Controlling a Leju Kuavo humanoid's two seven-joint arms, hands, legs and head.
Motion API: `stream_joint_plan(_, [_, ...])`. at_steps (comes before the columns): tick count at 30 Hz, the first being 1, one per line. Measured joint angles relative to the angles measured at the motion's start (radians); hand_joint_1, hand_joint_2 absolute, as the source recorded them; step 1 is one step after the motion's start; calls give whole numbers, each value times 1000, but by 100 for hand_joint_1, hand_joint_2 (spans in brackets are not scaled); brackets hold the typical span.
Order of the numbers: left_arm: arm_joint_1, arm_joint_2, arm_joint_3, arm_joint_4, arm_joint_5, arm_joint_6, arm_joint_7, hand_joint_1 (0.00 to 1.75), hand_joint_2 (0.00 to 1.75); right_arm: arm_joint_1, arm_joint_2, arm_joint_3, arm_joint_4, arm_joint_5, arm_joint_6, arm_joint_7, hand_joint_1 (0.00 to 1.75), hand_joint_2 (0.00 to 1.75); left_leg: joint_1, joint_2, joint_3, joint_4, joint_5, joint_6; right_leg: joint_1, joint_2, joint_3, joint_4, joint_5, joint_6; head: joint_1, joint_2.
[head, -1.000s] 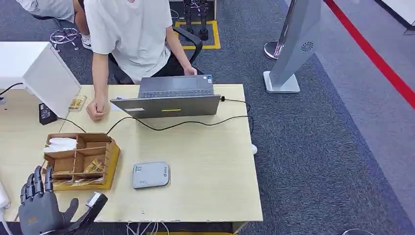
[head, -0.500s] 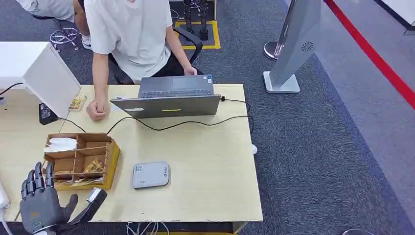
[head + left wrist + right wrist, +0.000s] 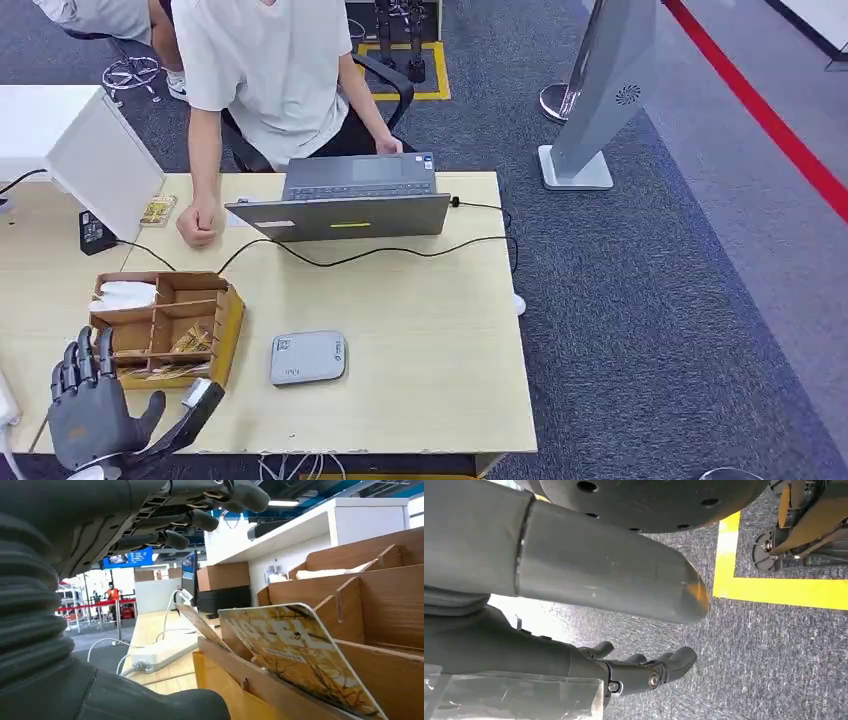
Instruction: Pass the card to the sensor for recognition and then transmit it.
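Observation:
A wooden compartment box [image 3: 226,322] stands at the table's left, with yellow patterned cards [image 3: 189,343] leaning in its near slots. In the left wrist view one such card [image 3: 298,653] leans in the box's front slot [image 3: 280,695], right ahead of my hand. My left hand [image 3: 93,405] hovers at the box's near left corner, its fingers [image 3: 196,520] spread and nothing in it. The grey flat sensor [image 3: 308,357] lies on the table to the right of the box. My right hand [image 3: 644,672] hangs over the carpet, fingers loosely bent, holding nothing.
A person sits behind the table with a fist [image 3: 197,224] resting on it, beside an open laptop [image 3: 340,214] with a black cable [image 3: 400,252]. A white cabinet [image 3: 90,150] stands at the far left. A white power strip [image 3: 160,652] lies left of the box.
My left hand has moved forward and slightly right, closer to the box's near corner. Everything else stays as it was.

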Motion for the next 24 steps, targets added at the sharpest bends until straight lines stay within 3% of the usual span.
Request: stream_joint_plan(24, [-15,-5,-6,11,-32,-5,-10,0,175,-1,0,10,0,2,5,0,0,0,0,0,0,0,0,0,0,0,0,0,0,0,0,0])
